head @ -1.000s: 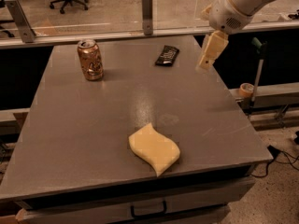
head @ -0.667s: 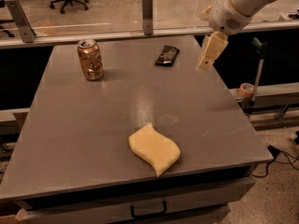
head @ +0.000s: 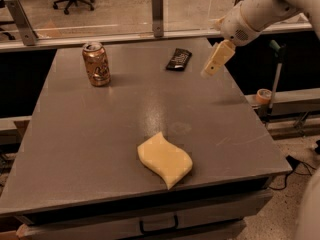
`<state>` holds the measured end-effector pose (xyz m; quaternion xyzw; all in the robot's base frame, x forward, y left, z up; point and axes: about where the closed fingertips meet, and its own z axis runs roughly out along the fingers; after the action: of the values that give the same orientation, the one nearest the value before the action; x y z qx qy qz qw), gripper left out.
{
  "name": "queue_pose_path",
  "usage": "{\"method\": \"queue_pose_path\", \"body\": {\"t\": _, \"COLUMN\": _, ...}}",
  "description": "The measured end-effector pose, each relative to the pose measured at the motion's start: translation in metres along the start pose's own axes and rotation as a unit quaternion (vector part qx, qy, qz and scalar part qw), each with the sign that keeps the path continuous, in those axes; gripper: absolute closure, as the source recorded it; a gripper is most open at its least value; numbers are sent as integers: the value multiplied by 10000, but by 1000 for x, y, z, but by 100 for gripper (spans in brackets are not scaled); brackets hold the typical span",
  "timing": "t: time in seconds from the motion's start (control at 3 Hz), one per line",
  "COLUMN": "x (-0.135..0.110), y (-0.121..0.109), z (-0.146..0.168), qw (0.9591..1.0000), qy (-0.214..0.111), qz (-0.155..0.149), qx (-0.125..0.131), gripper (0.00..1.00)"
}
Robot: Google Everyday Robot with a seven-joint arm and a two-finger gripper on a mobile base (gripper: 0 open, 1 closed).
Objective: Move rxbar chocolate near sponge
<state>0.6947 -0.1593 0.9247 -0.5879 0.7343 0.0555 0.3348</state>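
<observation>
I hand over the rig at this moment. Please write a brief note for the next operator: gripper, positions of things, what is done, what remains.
The gripper hangs over the far right part of the table, just right of the rxbar chocolate, not touching it.
The rxbar chocolate lies flat near the far edge; the sponge lies near the front edge; the soda can stands far left.
Done: nothing yet.
Left: grasp the bar, set it beside the sponge.

Dim warm overhead light, soft glare mid-table (head: 75,144), short shadow beside the can (head: 96,64), gripper (head: 208,72) over the table's far-right edge slightly blurred.
</observation>
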Motion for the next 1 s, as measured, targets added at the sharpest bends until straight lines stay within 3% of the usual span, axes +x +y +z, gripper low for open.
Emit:
{"method": "queue_pose_path", "body": {"t": 0.33, "x": 6, "y": -28, "z": 42, "qw": 9987, "qy": -411, "qz": 302, "qx": -27, "gripper": 0}}
{"method": "queue_pose_path", "body": {"t": 0.67, "x": 5, "y": -51, "z": 81, "qw": 9942, "qy": -796, "qz": 722, "qx": -46, "gripper": 0}}
{"method": "queue_pose_path", "body": {"t": 1.0, "x": -10, "y": -67, "z": 104, "qw": 9899, "qy": -863, "qz": 1118, "qx": 117, "gripper": 0}}
